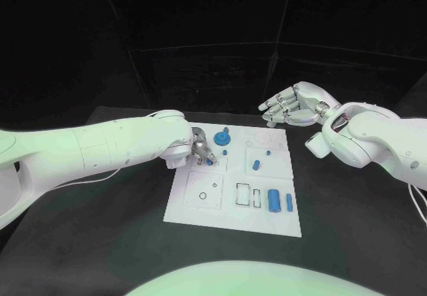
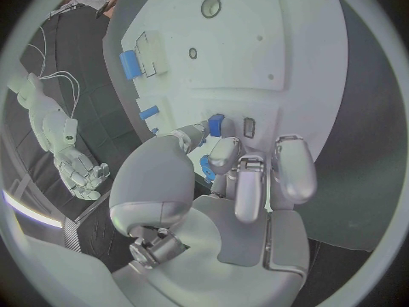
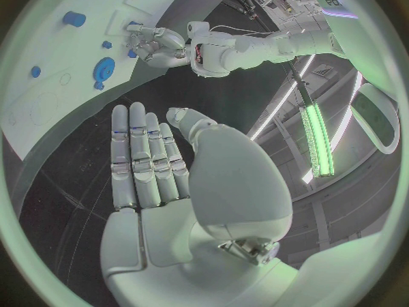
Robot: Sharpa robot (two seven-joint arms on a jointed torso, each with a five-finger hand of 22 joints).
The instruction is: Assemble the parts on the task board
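Note:
The white task board (image 1: 233, 197) lies in the middle of the table. My left hand (image 1: 197, 151) rests over its far left part and pinches a small blue part (image 2: 215, 124) between thumb and a finger, above the board's surface beside a small slot (image 2: 249, 127). A second small blue piece (image 2: 205, 167) sits under the fingers. A round blue part (image 1: 221, 136) stands just beyond the hand. My right hand (image 1: 294, 105) hangs above the board's far right corner, fingers (image 3: 145, 157) stretched out, holding nothing.
Loose blue parts lie on the board: a short one (image 1: 256, 164) mid-board, a thick cylinder (image 1: 274, 200) and a slim bar (image 1: 289, 201) near the front right. Outlined recesses (image 1: 243, 193) mark the front. Black table (image 1: 98, 246) surrounds the board.

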